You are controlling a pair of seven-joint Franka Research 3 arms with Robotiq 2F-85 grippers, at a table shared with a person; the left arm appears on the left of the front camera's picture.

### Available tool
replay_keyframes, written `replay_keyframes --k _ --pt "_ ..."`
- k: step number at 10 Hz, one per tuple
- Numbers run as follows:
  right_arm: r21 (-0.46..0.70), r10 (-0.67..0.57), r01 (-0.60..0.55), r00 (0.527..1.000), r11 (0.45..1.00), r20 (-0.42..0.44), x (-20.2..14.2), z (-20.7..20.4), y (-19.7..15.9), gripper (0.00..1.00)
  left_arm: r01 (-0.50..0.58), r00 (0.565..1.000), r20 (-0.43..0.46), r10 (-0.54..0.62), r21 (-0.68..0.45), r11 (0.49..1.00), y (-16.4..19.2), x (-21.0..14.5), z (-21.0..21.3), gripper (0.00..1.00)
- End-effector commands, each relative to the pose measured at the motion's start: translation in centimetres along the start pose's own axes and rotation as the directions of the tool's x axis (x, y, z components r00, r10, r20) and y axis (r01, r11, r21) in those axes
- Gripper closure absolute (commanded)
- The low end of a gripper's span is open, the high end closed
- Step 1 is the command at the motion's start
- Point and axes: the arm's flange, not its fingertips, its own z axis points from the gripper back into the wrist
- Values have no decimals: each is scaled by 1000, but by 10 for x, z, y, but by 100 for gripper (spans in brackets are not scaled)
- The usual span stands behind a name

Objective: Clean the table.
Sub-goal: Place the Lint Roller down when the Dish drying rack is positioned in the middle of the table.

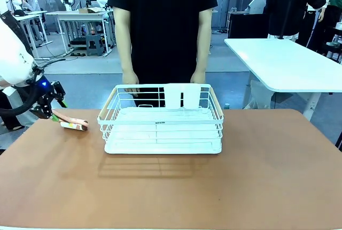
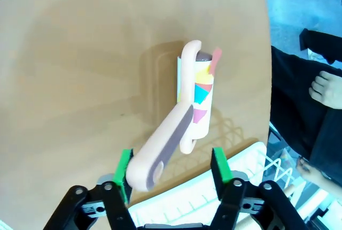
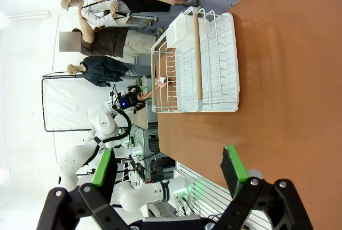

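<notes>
Matte terracotta worktop (image 1: 256, 176), rounded corners; left fingers (image 2: 124, 166) spread around a lint roller (image 2: 184, 117); right fingers (image 3: 234, 168) spread, empty.

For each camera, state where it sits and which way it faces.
Front view: between the arms, looking across the table at the person; left pincer at left.
Left wrist view: on the left wrist, looking down at the lint roller between its open green pads.
Right wrist view: on the right wrist, rolled sideways, right pincer open.
Shared: the white wire rack.
</notes>
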Motion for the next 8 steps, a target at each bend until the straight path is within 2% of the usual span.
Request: replay_keyframes --k 1,2,7,8 --pt "11 9 -9 1000 1000 -4 0 1 2 0 -27 999 26 26 4 1000 16 -4 16 2" --pt "11 9 -9 1000 1000 -4 0 1 2 0 -41 999 30 40 45 998 20 -6 21 0" --pt "11 9 -9 1000 1000 -4 0 1 2 0 -56 998 8 55 57 997 13 -7 30 0" --pt "11 9 -9 1000 1000 -4 0 1 2 0 -38 999 15 38 11 999 18 -3 25 0"
